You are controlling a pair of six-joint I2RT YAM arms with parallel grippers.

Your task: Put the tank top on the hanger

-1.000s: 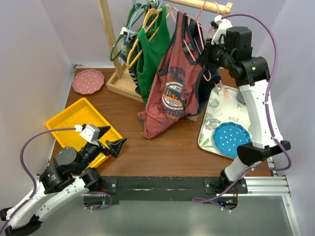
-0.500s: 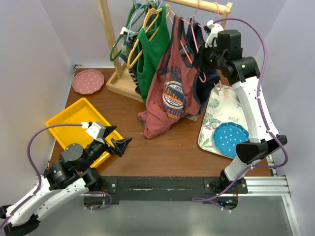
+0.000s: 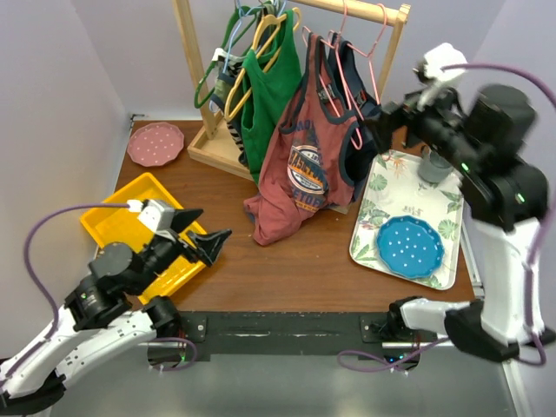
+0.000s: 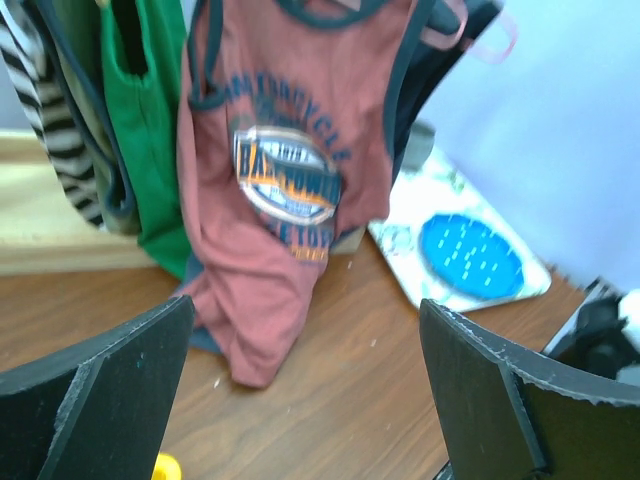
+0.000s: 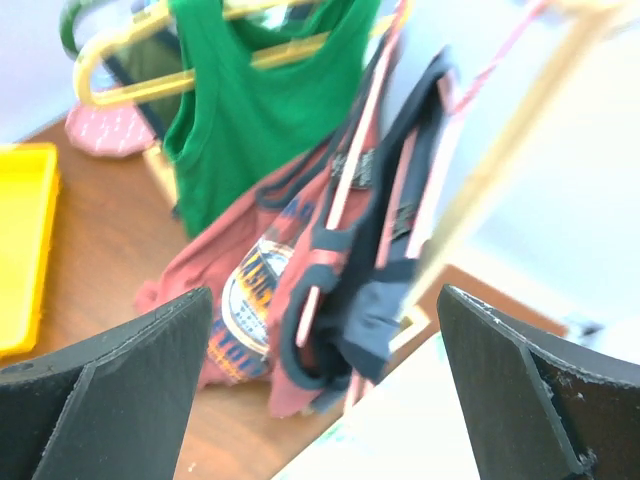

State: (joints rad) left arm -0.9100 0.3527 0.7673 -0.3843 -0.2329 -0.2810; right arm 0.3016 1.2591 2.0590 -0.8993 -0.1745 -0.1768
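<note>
Here, the tank top (image 3: 304, 165) hangs limp from the rack (image 3: 198, 78), draped on the hanger (image 5: 372, 100), its hem bunched on the desk (image 3: 287, 269) below the rack. Soft, light and floppy, it is probably best pinched at a navy-trimmed strap. The right arm (image 3: 452, 139) reaches toward the rack, jaws wide apart, empty. The left arm (image 3: 130, 269) crouches well short of the rack, jaws likewise apart.

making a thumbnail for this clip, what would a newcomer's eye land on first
The faded red tank top with its round chest graphic stands out first, hanging on a pink hanger from the wooden rack at the back centre. Next come the right gripper, open just right of it, and the bright yellow tray at front left.
</note>
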